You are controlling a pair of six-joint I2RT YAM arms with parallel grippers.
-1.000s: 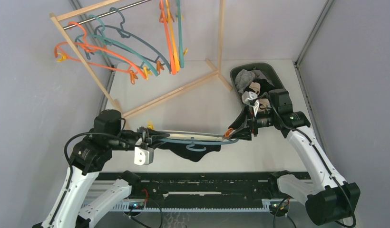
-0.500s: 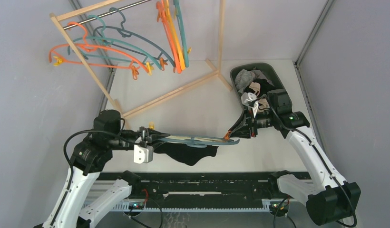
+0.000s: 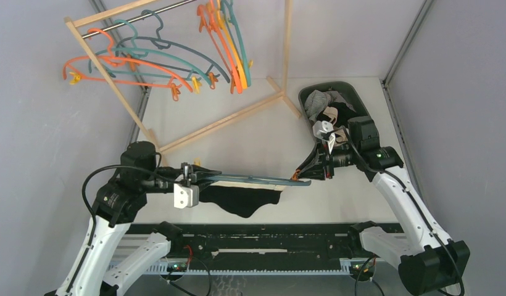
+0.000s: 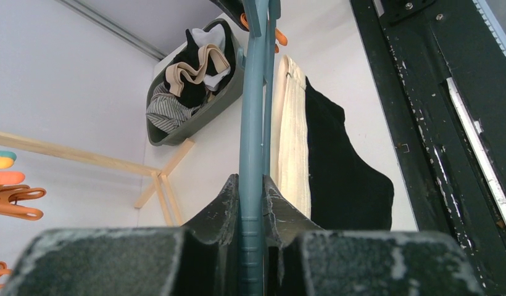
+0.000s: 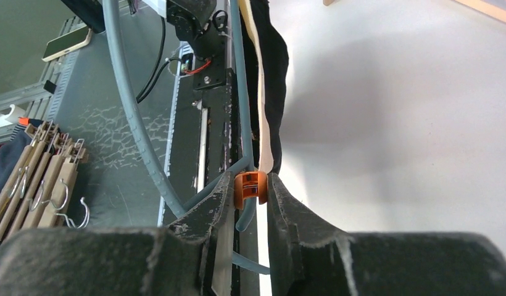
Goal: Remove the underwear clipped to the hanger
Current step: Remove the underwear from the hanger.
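Observation:
A blue-grey hanger (image 3: 257, 179) is held level above the table's front between both arms. My left gripper (image 3: 198, 179) is shut on its left end; in the left wrist view (image 4: 252, 185) the bar (image 4: 252, 111) is squeezed between my fingers. My right gripper (image 3: 298, 176) is shut on the orange clip (image 5: 250, 188) at the hanger's right end. Black underwear (image 3: 241, 200) with a cream waistband hangs below the bar. It also shows in the left wrist view (image 4: 343, 166) and in the right wrist view (image 5: 274, 68).
A green basket (image 3: 303, 94) of clothes stands at the back right, behind my right arm. A wooden rack (image 3: 121, 92) with orange and teal hangers (image 3: 170, 61) stands at the back left, its base bar (image 3: 226, 120) crossing the table.
The hanger has turned edge-on and its hook no longer shows. The underwear still hangs below the bar. The hangers on the rack have swung.

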